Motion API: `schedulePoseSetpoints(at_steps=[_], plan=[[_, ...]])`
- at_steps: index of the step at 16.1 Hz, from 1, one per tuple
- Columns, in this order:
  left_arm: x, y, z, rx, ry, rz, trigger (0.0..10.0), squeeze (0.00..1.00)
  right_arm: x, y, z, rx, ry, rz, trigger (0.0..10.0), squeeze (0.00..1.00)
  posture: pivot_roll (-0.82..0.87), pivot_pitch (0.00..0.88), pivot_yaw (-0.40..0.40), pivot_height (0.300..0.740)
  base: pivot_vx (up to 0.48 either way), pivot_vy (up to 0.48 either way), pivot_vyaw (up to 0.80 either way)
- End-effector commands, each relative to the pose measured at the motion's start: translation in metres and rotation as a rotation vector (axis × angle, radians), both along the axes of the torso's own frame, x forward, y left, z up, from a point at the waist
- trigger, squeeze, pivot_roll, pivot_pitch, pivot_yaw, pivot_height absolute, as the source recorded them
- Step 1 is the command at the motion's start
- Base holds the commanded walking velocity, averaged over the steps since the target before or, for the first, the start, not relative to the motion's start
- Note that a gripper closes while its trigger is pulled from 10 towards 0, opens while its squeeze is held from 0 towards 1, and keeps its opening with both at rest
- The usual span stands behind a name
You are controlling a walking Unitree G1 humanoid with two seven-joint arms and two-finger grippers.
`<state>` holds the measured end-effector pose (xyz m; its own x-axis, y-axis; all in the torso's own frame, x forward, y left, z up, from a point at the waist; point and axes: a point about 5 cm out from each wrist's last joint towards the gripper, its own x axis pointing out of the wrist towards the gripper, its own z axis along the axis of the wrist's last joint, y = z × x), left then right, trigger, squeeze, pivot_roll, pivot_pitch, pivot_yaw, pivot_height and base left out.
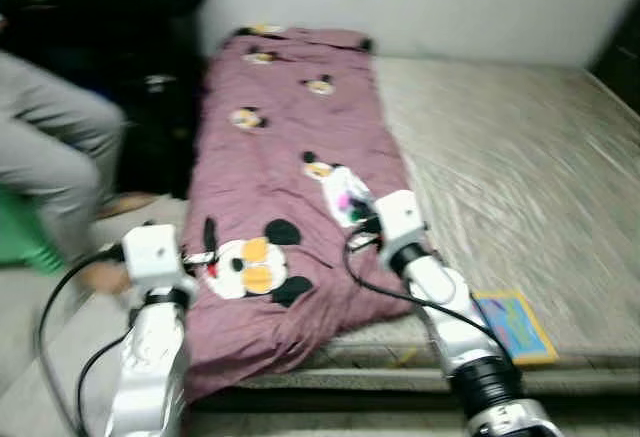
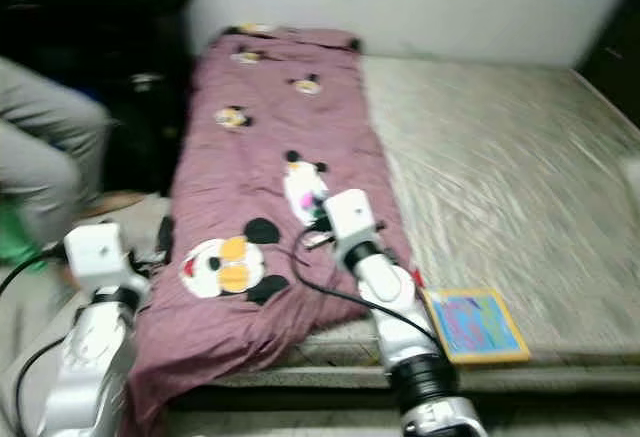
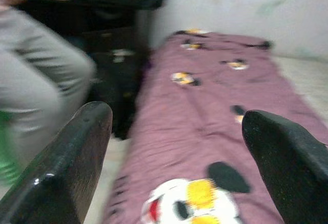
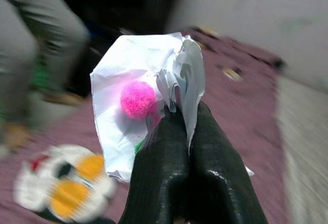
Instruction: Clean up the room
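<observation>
Low bed [image 1: 520, 177] against a pale wall, bare grey mattress on the right half, mauve quilt [image 1: 280, 137] printed with cartoon mouse heads spread along the left half and spilling over the near edge. Flat colourful book [image 1: 514, 325] with a yellow border at the near right of the mattress, close to the edge and just right of the right arm. Dark furniture at far left, and beside it a person's grey-trousered leg [image 1: 55, 147], with something green low at the left edge.

Right claw [image 4: 185, 124] raised over the middle of the quilt, black fingers [image 4: 159, 167] pressed together on a crumpled white paper [image 4: 138, 101]; pink pompom [image 4: 137, 99] on that sheet, a spot of green just beneath it. Same paper seen from the head camera as a white patch with pink and green marks just beyond the wrist [image 1: 348, 197], lifted above the quilt rather than lying flat.

Left claw [image 3: 174, 147] held near the quilt's left edge, near end of the bed, fingers [image 3: 66, 167] spread wide with nothing between them, pointing along the quilt toward the far wall. Largest mouse print [image 1: 250, 262] just right of the left wrist. Whole scene somewhat blurred.
</observation>
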<state>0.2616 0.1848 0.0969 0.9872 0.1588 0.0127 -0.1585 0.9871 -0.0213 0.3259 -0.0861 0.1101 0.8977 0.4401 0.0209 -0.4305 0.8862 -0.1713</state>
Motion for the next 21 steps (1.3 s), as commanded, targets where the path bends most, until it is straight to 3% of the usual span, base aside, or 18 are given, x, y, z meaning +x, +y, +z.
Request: schedulePoseSetpoints(at_steps=[1, 7, 9, 14, 21], plan=[[-0.002, 0.001, -0.001, -0.007, 0.006, 0.008, 10.0, 0.0, -0.004, 0.007, 0.0, -0.005, -0.007, 0.022, 10.0, 0.0, 0.05, 0.0, -0.056, 0.74, 0.0, 0.0, 0.8], [-0.004, -0.012, -0.008, -0.043, 0.043, -0.017, 10.0, 0.0, -0.011, 0.012, -0.003, -0.016, 0.011, 0.069, 10.0, 0.0, 0.02, 0.0, -0.059, 0.74, 0.0, 0.0, 0.8], [-0.003, -0.022, -0.006, -0.042, 0.034, -0.051, 10.0, 0.0, -0.005, 0.017, 0.007, -0.032, -0.024, 0.091, 10.0, 0.0, 0.02, 0.0, -0.062, 0.74, 0.0, 0.0, 0.8], [-0.002, -0.018, -0.001, -0.032, 0.015, -0.042, 10.0, 0.0, -0.009, 0.01, 0.003, -0.03, -0.01, 0.073, 10.0, 0.0, 0.04, 0.0, -0.075, 0.74, 0.0, 0.0, 0.8], [-0.002, -0.019, 0.003, -0.016, 0.016, -0.046, 10.0, 0.0, -0.013, 0.019, 0.001, -0.018, -0.005, 0.094, 10.0, 0.0, 0.05, 0.0, -0.066, 0.74, 0.0, 0.0, 0.8]])
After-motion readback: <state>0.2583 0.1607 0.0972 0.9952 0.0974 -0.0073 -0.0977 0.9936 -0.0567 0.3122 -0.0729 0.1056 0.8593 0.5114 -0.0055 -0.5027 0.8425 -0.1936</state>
